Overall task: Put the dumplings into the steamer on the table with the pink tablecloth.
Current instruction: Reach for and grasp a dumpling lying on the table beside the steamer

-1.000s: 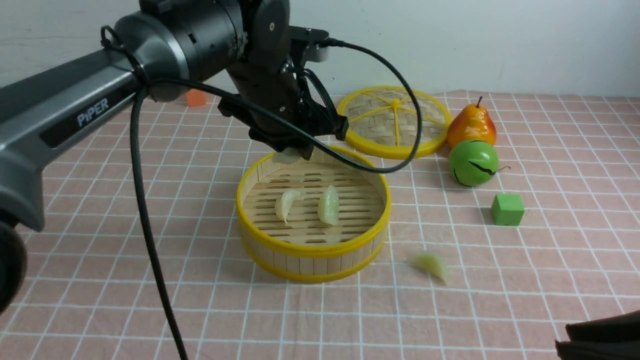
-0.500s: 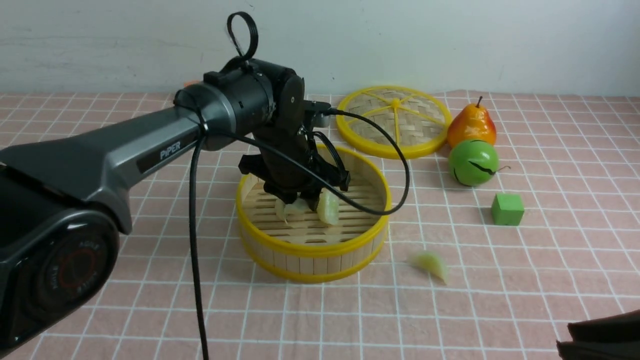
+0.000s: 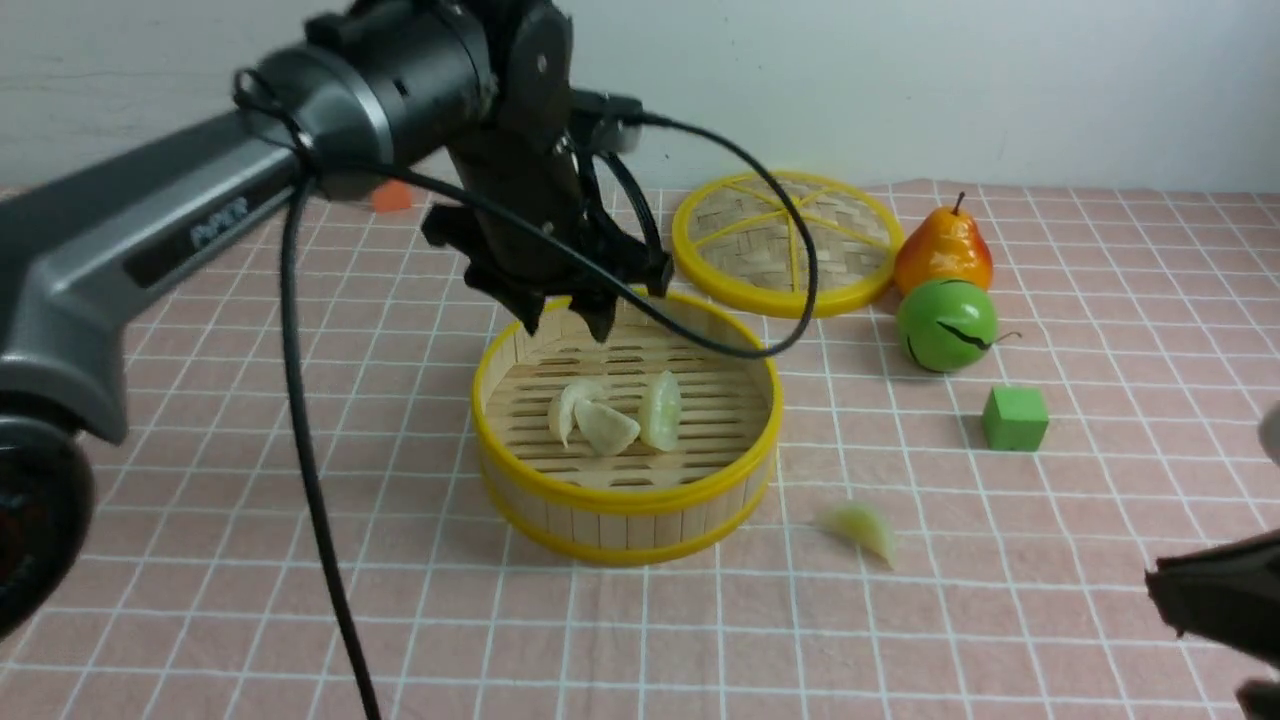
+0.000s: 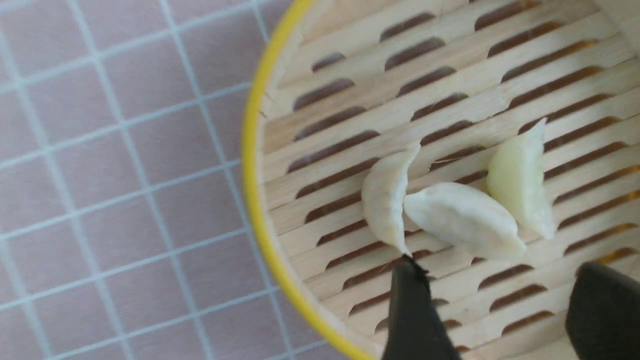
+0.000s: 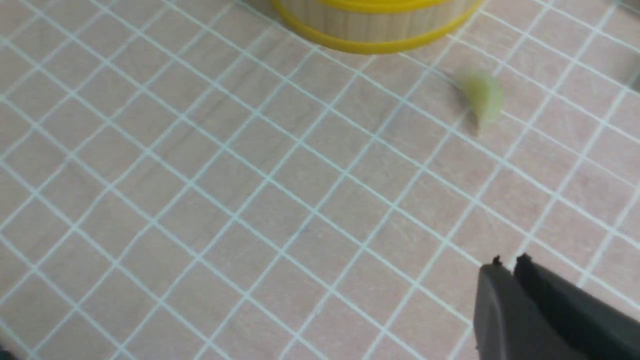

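front view, steamer: the steamer (image 3: pixel 625 505) stands uncovered on the desk (image 3: pixel 1100 650), which is dressed in the pink tablecloth (image 3: pixel 180 450); its lid (image 3: pixel 785 240) lies flat behind the steamer, toward the robot's right.
front view, inside: three dumplings (image 3: pixel 607 428) lie huddled near the middle of the steamer's slatted floor.
front view, outside: a fourth dumpling (image 3: pixel 862 527) lies on the cloth near the steamer's wall, on its right, nearer side, and does not touch it.
front view, left fingers: the left fingers (image 3: pixel 601 318) hover above the steamer's far rim, spread, with nothing between them.
front view, right fingers: the right fingers (image 3: pixel 1215 600) are a dark, blurred shape well apart from the steamer; their state cannot be told here.
left wrist view, inside: the middle dumpling (image 4: pixel 462 220) touches the one on each side of it; all three rest on the steamer's floor (image 4: pixel 350 130), and the spread fingers above them carry nothing.
right wrist view, outside: the fourth dumpling (image 5: pixel 480 97) sits on the cloth beside the steamer's wall (image 5: pixel 370 25), apart from it.
right wrist view, right fingers (image 5: pixel 500 300): pressed together, empty, well short of that dumpling.
done: three of the four seem placed.
left: one to fetch; the right arm looks the nearer, and its fingers would need to part first.
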